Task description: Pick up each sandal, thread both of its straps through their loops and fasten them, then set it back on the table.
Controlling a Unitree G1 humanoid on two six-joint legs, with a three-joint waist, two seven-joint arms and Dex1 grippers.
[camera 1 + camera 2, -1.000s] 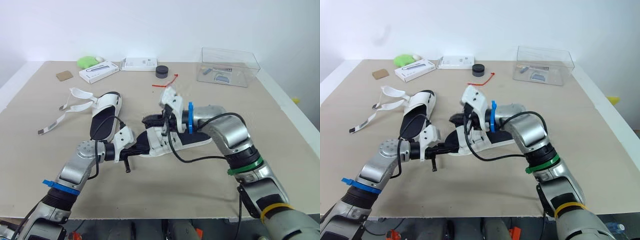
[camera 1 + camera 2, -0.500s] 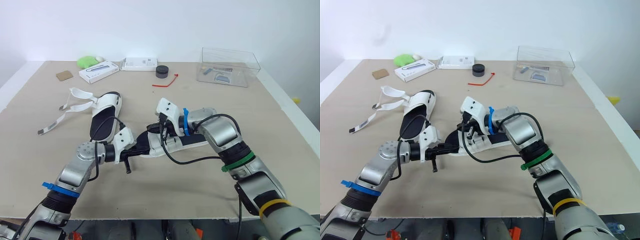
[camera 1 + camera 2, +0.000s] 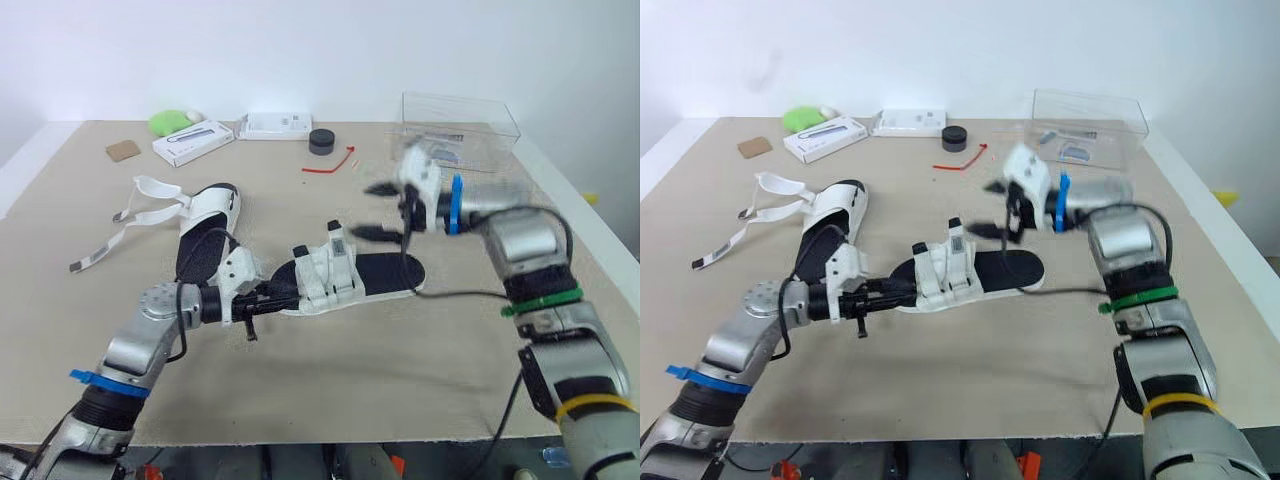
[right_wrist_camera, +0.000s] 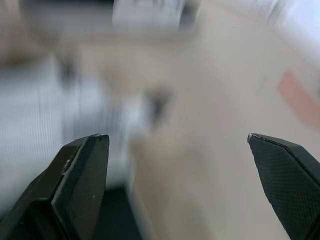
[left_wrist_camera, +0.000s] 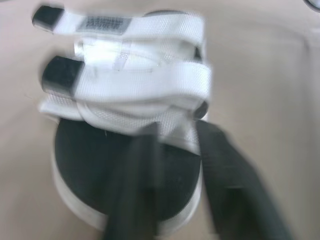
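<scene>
L gripper (image 3: 262, 300): fingers (image 5: 135, 185) opening at one end of the near sandal (image 3: 385, 274), releasing the sole edge. The sandal lies on the worktop (image 3: 350, 385), approx. centre, between both arms. Its two cross straps (image 3: 328, 268) are folded over the upper; black tab ends visible in L wrist view. R gripper (image 3: 374, 210): fingers (image 4: 82, 175) spread wide, holding nothing. Gripper is raised above the worktop beyond the sandal's other end, no contact. Second sandal (image 3: 207, 232) lies on the worktop to the robot's left, near the first. Its loose straps (image 3: 150, 192) are unfastened and splayed outward. Clear box (image 3: 460, 125) sits at far right.
</scene>
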